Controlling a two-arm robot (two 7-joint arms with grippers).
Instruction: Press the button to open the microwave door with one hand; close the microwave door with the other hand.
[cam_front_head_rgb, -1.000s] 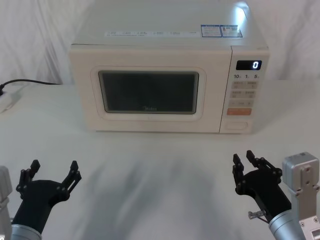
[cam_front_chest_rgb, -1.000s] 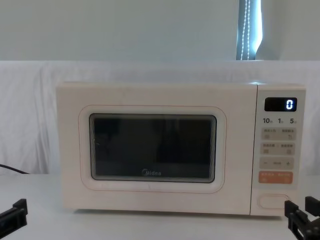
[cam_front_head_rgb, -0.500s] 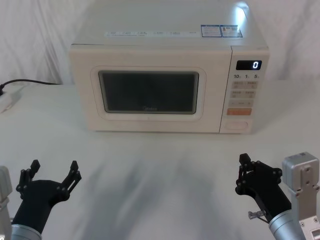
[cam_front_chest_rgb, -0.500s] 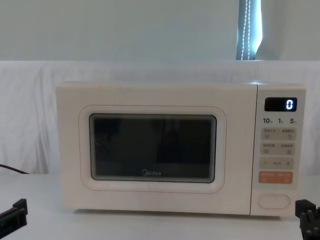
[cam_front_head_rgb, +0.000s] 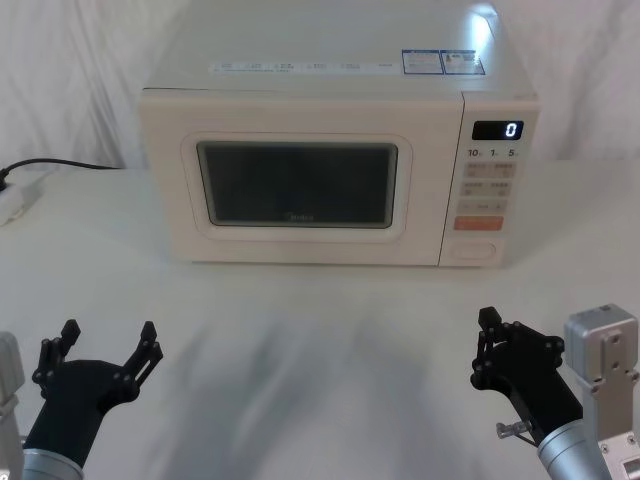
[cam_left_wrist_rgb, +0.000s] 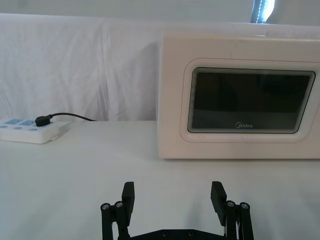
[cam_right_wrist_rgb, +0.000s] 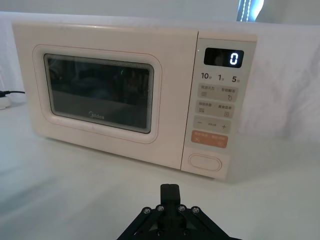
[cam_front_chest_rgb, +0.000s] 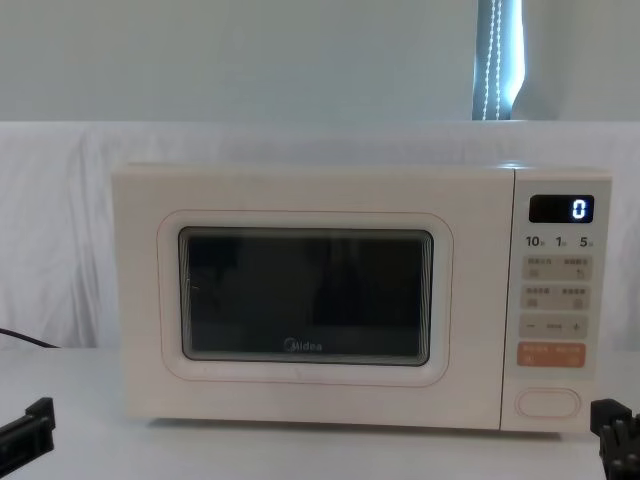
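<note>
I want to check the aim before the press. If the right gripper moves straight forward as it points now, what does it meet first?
Probably the microwave's control panel: the shut right gripper points just left of the button, with bare table between. Exact depth is unclear.

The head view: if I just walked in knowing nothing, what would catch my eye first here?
The big cream microwave at the back of the white table, its door shut and its display glowing "0". Next, two black claws near the front: the left gripper open wide, the right gripper pinched shut, in line with the wide button at the bottom of the control panel.
</note>
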